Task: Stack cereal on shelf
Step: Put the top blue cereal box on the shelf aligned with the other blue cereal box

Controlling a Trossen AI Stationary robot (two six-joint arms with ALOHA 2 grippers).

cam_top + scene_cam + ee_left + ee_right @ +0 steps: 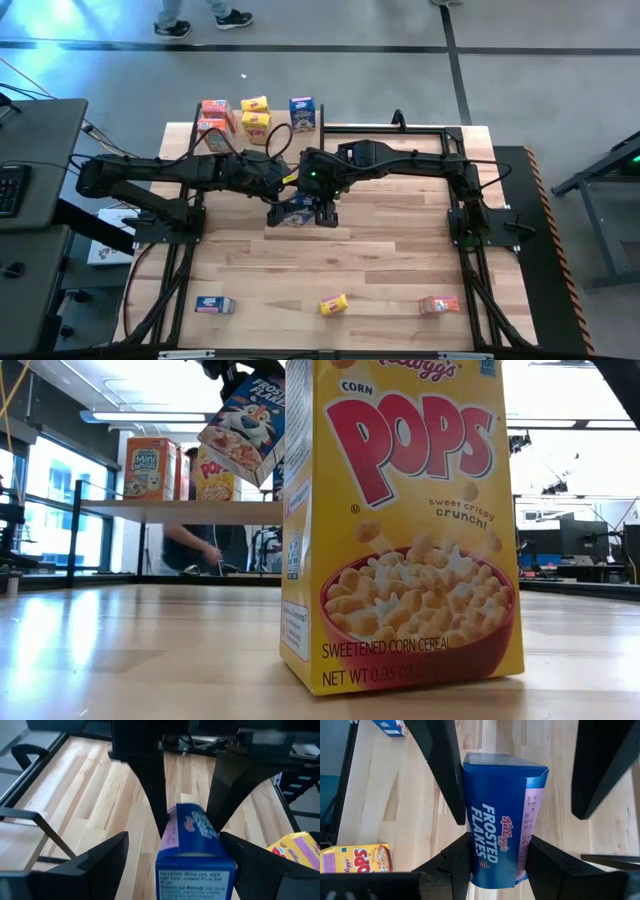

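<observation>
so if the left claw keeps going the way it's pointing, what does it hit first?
The blue Frosted Flakes box, held in the right claw. It sits between the open left claw's fingers; beyond it are the right claw's fingers, though depth is unclear.

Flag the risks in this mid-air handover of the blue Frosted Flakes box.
1. The right gripper pinches the blue box at one end only; the box tilts in the low view and could pivot or slip.
2. The left gripper is open around the box's other end; if the right one releases before it shuts, the box likely drops to the table.
3. Both grippers meet close together above the table, so finger contact seems possible.
</observation>
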